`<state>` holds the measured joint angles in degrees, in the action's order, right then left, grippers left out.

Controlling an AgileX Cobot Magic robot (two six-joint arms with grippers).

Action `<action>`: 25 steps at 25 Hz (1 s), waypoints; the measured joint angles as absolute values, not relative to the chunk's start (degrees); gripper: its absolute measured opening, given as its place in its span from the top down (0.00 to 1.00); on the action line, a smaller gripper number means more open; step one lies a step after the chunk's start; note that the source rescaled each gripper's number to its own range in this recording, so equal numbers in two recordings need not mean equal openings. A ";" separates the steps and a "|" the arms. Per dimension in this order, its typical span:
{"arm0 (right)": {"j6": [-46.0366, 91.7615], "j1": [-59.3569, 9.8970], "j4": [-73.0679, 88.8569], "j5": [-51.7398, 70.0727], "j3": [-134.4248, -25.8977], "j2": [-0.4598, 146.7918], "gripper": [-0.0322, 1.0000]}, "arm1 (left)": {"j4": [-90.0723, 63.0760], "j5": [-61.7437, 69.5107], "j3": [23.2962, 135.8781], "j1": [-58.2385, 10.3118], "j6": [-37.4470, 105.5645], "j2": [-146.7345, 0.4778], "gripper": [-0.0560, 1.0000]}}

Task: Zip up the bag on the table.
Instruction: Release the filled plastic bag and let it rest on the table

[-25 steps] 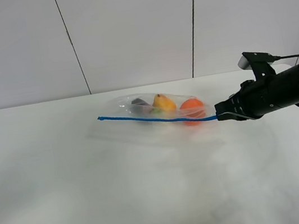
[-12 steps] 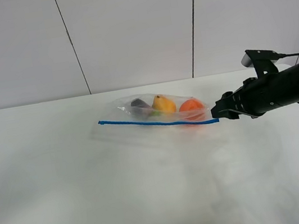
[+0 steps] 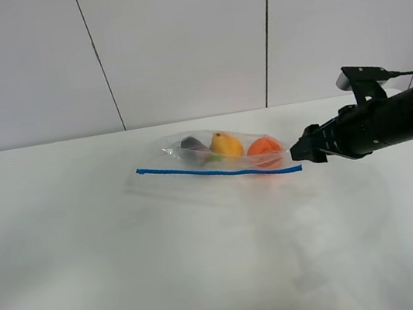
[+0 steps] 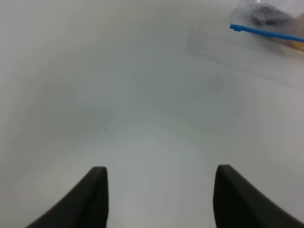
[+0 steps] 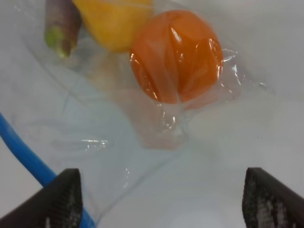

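Lying flat near the back of the table [image 3: 131, 277], the bag [image 3: 219, 157] shows its blue zipper strip [image 3: 217, 170] running straight end to end, apparently sealed, with the right gripper [image 3: 298, 158] released just beside it and the left gripper [image 4: 159, 199] spread over bare tabletop

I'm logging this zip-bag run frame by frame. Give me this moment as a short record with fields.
bag: clear zip bag lying on the table
zipper strip: blue, runs along the bag's near edge
contents: eggplant, yellow fruit, orange
right gripper: open, at the strip's right end, holding nothing
left gripper: open, above bare table
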<state>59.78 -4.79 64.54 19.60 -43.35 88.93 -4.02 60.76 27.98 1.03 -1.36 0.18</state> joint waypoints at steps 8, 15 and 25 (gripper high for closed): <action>58.44 -4.79 62.39 18.34 -43.35 88.93 0.00 | -4.02 60.76 27.98 1.03 -1.24 0.18 0.28; 52.40 -4.24 54.20 16.64 -43.35 88.93 0.00 | -4.02 60.76 27.98 1.03 -1.24 0.18 0.28; 49.96 3.64 51.89 18.70 -43.35 88.93 0.00 | -4.02 60.76 27.98 1.03 -1.24 0.18 0.28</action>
